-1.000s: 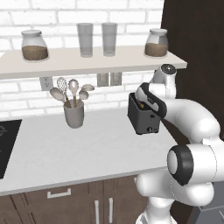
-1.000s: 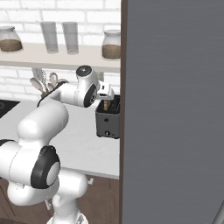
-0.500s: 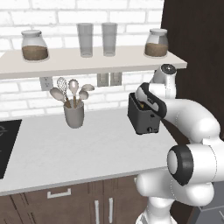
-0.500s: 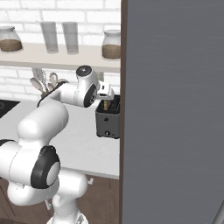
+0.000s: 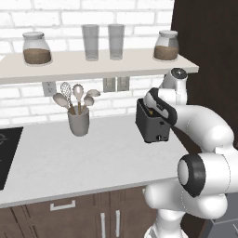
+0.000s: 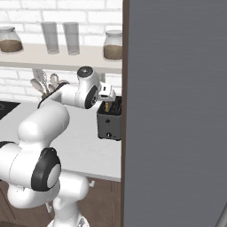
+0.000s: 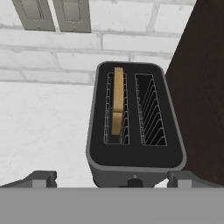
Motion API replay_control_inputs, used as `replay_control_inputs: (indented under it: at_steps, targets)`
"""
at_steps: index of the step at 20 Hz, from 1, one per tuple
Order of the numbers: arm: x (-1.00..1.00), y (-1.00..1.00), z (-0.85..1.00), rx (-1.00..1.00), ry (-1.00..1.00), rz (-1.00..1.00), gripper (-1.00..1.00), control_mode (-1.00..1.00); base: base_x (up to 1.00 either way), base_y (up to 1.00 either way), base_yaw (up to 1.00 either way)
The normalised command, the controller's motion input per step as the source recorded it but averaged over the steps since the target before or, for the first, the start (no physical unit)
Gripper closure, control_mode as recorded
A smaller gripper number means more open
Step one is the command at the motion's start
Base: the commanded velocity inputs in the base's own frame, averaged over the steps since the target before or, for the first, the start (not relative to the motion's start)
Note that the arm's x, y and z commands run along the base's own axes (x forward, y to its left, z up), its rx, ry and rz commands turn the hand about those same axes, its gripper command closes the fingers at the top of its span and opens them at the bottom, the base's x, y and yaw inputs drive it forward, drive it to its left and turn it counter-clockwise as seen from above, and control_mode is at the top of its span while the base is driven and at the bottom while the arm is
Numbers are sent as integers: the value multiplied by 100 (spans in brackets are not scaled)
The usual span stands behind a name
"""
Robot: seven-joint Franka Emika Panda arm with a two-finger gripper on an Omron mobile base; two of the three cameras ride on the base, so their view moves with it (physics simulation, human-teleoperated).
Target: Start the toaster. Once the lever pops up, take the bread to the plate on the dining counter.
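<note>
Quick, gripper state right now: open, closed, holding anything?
Gripper: open, holding nothing; jaws spread wide above the toaster, with the bread sitting in its left slot.

My arm [image 5: 204,135] was glossy white, built of fat rounded segments with black bands and grey discs at the joints, ending in a white end effector [image 6: 107,92] with dark tips.

The white arm bends forward at its elbow, wrist turned down; the gripper [image 7: 112,178] points downward, its 2 fingers [image 7: 43,178] spread wide.
</note>
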Motion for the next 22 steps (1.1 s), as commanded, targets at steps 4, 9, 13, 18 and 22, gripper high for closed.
replay_control_inputs:
  at_steps: [4,9,13,18,22]
  targets:
    - [0,0,0,0,0,0,-100,-100,0,0,0]
    - [0,0,0,0,0,0,-100,-100,0,0,0]
    - [0,0,-6,0,0,0,-100,-100,0,0,0]
    - [0,0,-24,0,0,0,-100,-100,0,0,0]
    - [0,0,-30,0,-1,0,-100,-100,0,0,0]
